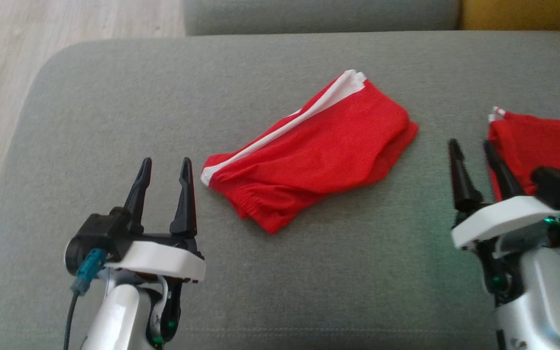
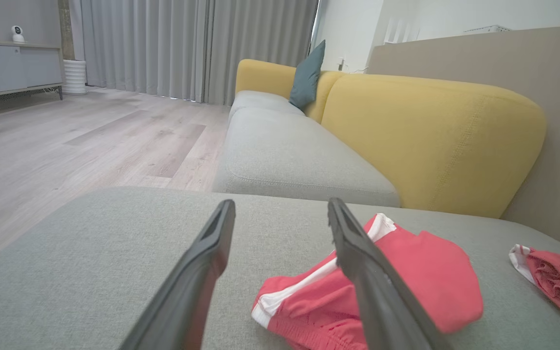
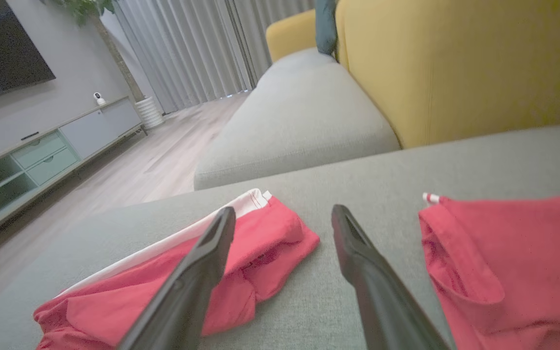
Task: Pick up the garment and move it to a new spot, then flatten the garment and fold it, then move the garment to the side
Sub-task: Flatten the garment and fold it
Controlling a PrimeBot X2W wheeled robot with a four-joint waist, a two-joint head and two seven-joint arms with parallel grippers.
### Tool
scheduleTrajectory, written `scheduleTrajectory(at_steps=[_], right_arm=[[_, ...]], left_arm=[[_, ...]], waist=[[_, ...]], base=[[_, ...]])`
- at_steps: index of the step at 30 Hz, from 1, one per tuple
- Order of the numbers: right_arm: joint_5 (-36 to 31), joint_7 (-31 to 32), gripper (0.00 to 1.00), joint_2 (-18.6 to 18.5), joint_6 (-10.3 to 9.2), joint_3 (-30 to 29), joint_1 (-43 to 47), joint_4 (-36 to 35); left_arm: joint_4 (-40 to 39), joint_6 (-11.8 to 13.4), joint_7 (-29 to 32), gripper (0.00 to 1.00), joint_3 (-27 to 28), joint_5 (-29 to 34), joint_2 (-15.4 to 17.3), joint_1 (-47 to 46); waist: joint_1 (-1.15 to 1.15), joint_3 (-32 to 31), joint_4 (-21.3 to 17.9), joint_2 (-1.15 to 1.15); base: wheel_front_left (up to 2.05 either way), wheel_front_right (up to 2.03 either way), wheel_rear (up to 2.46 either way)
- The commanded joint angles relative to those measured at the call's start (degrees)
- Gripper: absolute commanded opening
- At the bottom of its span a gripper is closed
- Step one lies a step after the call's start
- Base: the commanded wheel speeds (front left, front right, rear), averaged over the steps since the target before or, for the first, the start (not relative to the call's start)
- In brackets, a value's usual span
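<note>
Head view: red shorts (image 1: 309, 155) lie rumpled mid sofa cushion (image 1: 114, 97) between left gripper (image 1: 166, 163) and right gripper (image 1: 470, 143), jaws wide, empty; likely light, limp fabric, so pinch the waistband (image 1: 253, 206).

There are no words, numbers, labels or signs to read here.
</note>
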Motion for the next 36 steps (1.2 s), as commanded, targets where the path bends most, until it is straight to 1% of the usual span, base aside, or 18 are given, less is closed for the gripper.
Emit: scheduleTrajectory(at_steps=[1, 2, 3, 8, 13, 16, 22, 26, 30, 35, 36], right_arm=[[1.00, 0.63, 1.00, 0.25, -0.04, 0.21, -1.46, -1.55], [2.40, 2.28, 1.00, 0.43, -0.04, -1.15, -1.88, -0.73], [5.86, 4.90, 1.00, 0.58, -0.04, -3.14, -3.16, 1.12], [15.20, 9.34, 1.00, 0.62, -0.04, -7.18, -8.41, 10.38], [21.99, 10.91, 1.00, 0.63, -0.04, -11.17, -16.24, 22.18], [23.98, 10.93, 1.00, 0.63, -0.04, -13.40, -20.72, 29.11], [23.16, 9.50, 1.00, 0.64, -0.04, -17.96, -27.80, 40.87], [20.56, 8.59, 1.00, 0.64, -0.04, -19.95, -31.52, 46.81], [16.73, 8.55, 1.00, 0.64, -0.04, -20.80, -35.00, 51.52], [12.64, 8.73, 1.00, 0.38, -0.04, -20.82, -39.65, 55.48], [12.07, 8.71, 0.65, 0.28, -0.04, -20.87, -40.41, 56.01]], left_arm=[[-1.71, -0.08, -0.34, 1.00, 1.72, -0.09, 0.11, -2.71], [-1.59, -0.04, -0.34, 1.00, 1.49, -0.25, 0.11, -2.86], [-1.47, 0.04, -0.34, 1.00, 1.02, -0.58, 0.11, -3.18], [-1.07, 0.01, -0.34, 1.00, -0.14, -1.04, 0.10, -4.12], [-0.53, -0.07, -0.34, 1.00, -1.41, -1.47, 0.10, -5.10], [-0.44, 0.08, -0.34, 1.00, -2.01, -1.77, 0.10, -5.57], [-0.73, 0.34, -0.34, 1.00, -3.53, -1.82, 0.10, -6.18], [-0.88, 0.49, -0.34, 1.00, -3.95, -1.95, 0.10, -6.64], [-1.15, 0.72, -0.34, 1.00, -4.22, -2.15, 0.10, -7.03], [-1.21, 0.98, -0.34, 1.00, -4.15, -2.51, 0.10, -7.59], [-1.17, 1.02, -0.34, 1.00, -4.20, -2.60, 0.10, -7.68]], waist=[[0.00, 1.19, 1.36, 0.00], [0.00, 1.61, 1.94, 0.00], [0.00, 2.52, 3.19, 0.00], [0.00, 4.69, 6.40, 0.00], [0.00, 6.46, 9.60, 0.00], [0.00, 7.39, 11.17, 0.00], [0.00, 8.56, 13.34, 0.00], [0.00, 9.13, 14.13, 0.00], [0.00, 9.79, 14.54, 0.00], [0.00, 10.61, 14.57, 0.00], [0.00, 10.69, 14.52, 0.00]], base=[[0.00, 0.00, 0.00], [0.00, 0.00, 0.00], [0.00, 0.00, 0.00], [0.00, 0.00, 0.00], [0.00, 0.00, 0.00], [0.00, 0.00, 0.00], [0.00, 0.00, 0.00], [0.00, 0.00, 0.00], [0.00, 0.00, 0.00], [0.00, 0.00, 0.00], [0.00, 0.00, 0.00]])
